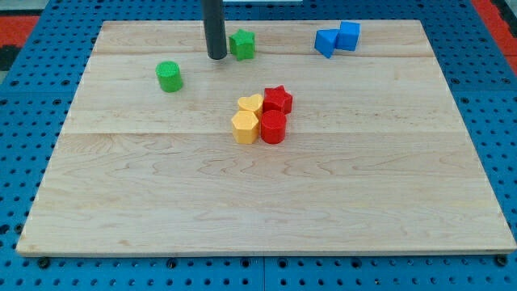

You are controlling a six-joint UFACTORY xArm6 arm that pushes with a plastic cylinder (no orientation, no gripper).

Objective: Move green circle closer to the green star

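My tip (216, 56), a bare rod gripping nothing, sits just left of the green star (241, 44), so I judge I must swing round behind the green circle (169, 76), lower left, and push rightward.

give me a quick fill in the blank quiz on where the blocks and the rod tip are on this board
1. My tip sits just to the view's ____ of the green star.
2. The green circle lies toward the view's ____ of the star.
3. The two ____ blocks touch near the view's top right.
4. Two yellow blocks touch two ____ ones mid-board.

Answers: left; left; blue; red
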